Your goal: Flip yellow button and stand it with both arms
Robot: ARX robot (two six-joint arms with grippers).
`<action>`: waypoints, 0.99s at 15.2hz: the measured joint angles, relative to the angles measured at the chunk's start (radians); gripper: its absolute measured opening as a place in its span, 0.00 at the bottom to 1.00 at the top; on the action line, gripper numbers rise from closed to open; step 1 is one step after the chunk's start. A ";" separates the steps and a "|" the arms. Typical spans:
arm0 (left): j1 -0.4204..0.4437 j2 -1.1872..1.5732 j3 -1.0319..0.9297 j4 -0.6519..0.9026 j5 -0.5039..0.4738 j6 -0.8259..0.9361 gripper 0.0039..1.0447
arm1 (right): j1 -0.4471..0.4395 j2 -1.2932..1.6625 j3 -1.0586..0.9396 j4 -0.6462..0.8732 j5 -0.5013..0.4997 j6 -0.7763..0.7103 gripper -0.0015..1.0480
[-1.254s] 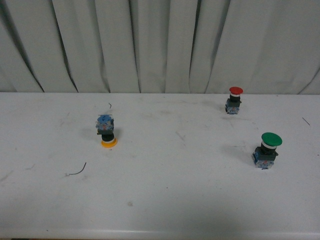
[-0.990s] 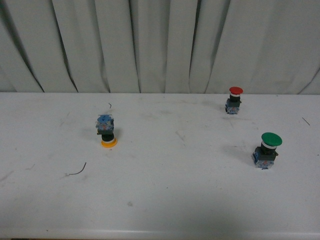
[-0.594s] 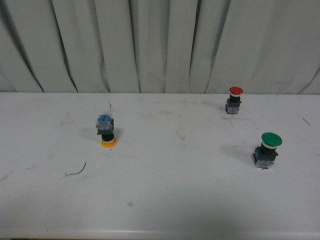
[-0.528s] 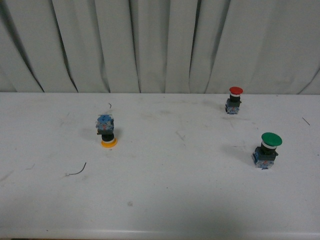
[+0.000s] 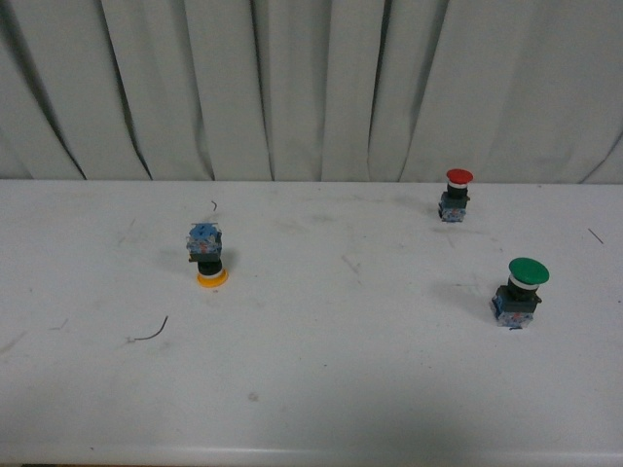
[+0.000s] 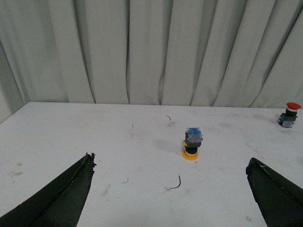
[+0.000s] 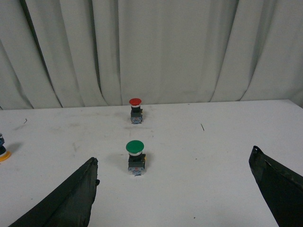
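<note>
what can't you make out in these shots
Cap face of the yellow button: front and left wrist views, turned down against the table.
Same button, right wrist view: mostly cut off by the frame edge.
Curved dark scrap: front view, too small to identify.

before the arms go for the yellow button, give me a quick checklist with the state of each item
1. The yellow button is located, cap-down on the table with its blue base up: ok, ready to flip.
2. The left gripper is open and empty: ok.
3. The right gripper is open and empty: ok.
4. The red button and green button stand upright, well off to the right: ok.
5. The wire scrap lies apart from the yellow button: ok.
6. Height of either gripper above the table: cannot tell; neither shows in the front view.
</note>
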 joint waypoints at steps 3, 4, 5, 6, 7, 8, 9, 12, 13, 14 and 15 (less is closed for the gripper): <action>0.014 0.020 0.031 -0.108 0.039 -0.036 0.94 | 0.000 0.000 0.000 0.000 0.000 0.000 0.94; 0.066 0.148 0.116 -0.262 0.109 -0.139 0.94 | 0.000 0.000 0.000 0.000 -0.001 0.000 0.94; 0.042 0.231 0.169 -0.246 0.085 -0.269 0.94 | 0.000 0.000 0.000 0.000 0.000 0.000 0.94; -0.018 0.285 0.194 -0.167 0.072 -0.324 0.94 | 0.000 0.000 0.000 0.000 0.000 0.000 0.94; -0.082 0.386 0.222 -0.061 0.032 -0.344 0.94 | 0.000 0.000 0.000 0.000 0.000 0.000 0.94; -0.139 0.551 0.247 0.091 0.019 -0.354 0.94 | 0.000 0.000 0.000 0.000 0.000 0.000 0.94; -0.172 0.749 0.287 0.243 0.002 -0.343 0.94 | 0.000 0.000 0.000 0.000 0.000 0.000 0.94; -0.193 1.407 0.678 0.372 0.006 -0.309 0.94 | 0.000 0.000 0.000 0.000 0.000 0.000 0.94; -0.205 1.609 0.838 0.296 0.005 -0.346 0.94 | 0.000 0.000 0.000 0.000 0.000 0.000 0.94; -0.220 1.736 0.959 0.242 -0.016 -0.346 0.94 | 0.000 0.000 0.000 0.000 0.000 0.000 0.94; -0.245 1.860 1.109 0.179 -0.040 -0.320 0.94 | 0.000 0.000 0.000 0.000 0.000 0.000 0.94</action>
